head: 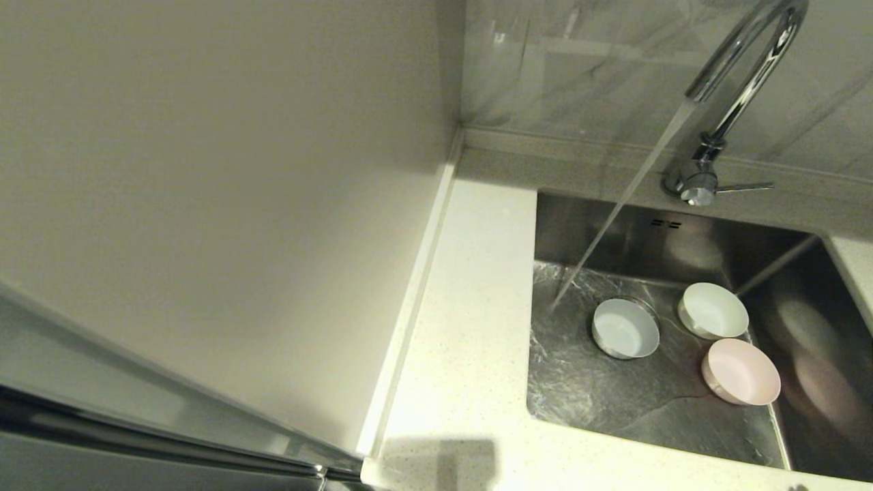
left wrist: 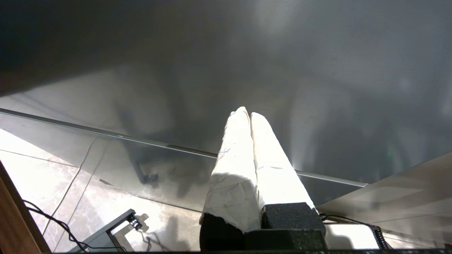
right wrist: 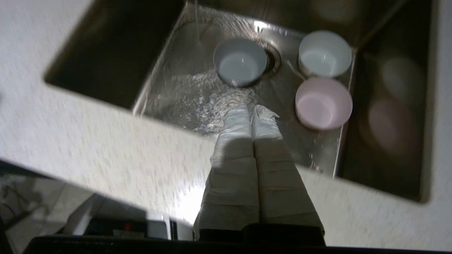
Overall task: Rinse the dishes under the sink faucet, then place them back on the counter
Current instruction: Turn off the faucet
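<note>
- We are finding all three dishes lying in the sink [head: 784,436]: the pale blue bowl [head: 625,328] over the drain, the white bowl [head: 713,310] and the pink bowl [head: 741,371] just beside it.
- The faucet [head: 740,82] is running; its stream is landing on the basin floor beside the blue bowl, not in it.
- The right gripper [right wrist: 251,110] is hovering above the sink's near edge, jaws together, holding nothing.
- The left gripper [left wrist: 246,113] is hanging parked away from the sink, jaws together.
- We are judging the first pickup as pending: the jaws must part and descend onto one bowl's rim.
- The surface [head: 464,327] is carrying no dish yet.
</note>
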